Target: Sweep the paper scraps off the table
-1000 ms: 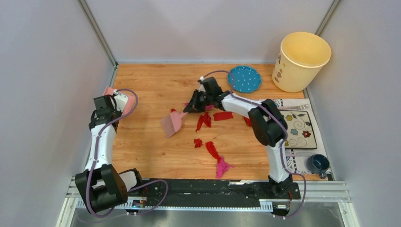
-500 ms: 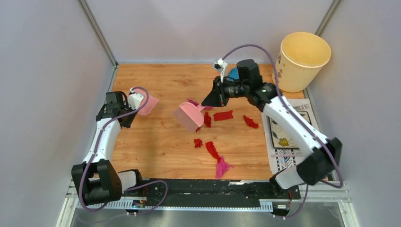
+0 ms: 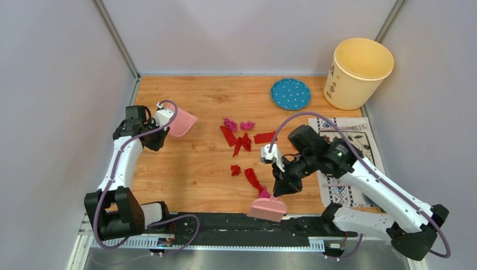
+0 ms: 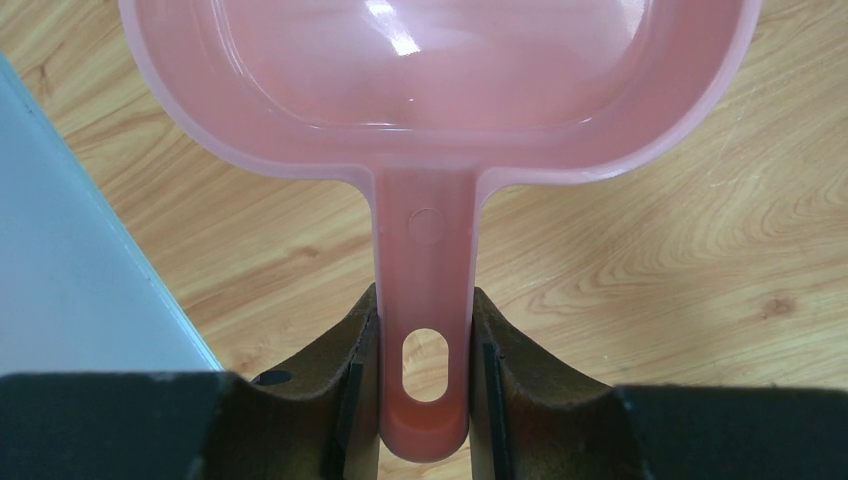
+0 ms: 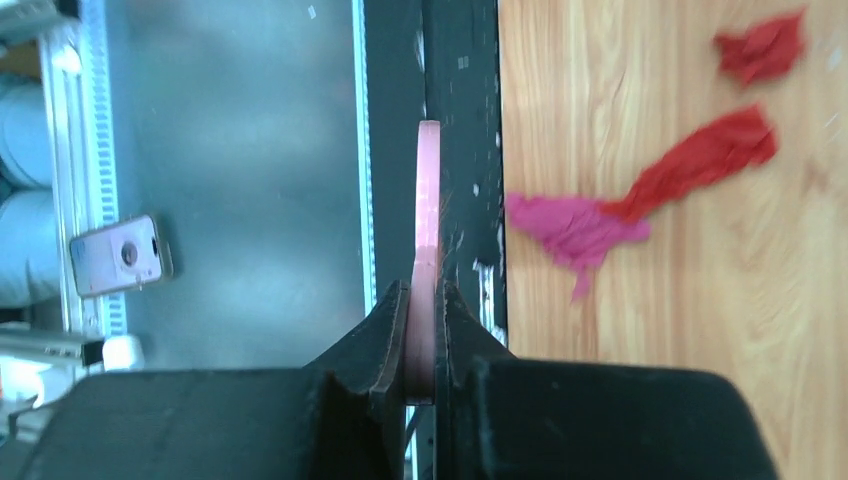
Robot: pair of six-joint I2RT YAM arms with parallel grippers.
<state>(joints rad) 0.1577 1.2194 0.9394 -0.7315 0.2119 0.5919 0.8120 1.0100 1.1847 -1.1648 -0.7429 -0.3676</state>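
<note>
Several red and magenta paper scraps lie in the middle of the wooden table. One magenta wad with a red strip lies by the near edge and also shows in the right wrist view. My right gripper is shut on the handle of the pink hand brush, which hangs over the near rail. My left gripper is shut on the handle of the pale pink dustpan, held at the left of the table with its empty scoop away from me.
A yellow bucket stands at the far right corner, with a blue dotted plate beside it. A white patterned placemat lies along the right edge, partly under my right arm. The black base rail borders the near edge.
My right arm swung the brush from the middle of the table down to the near edge. My left gripper shifted the dustpan slightly right. The scraps in the middle stayed in place.
</note>
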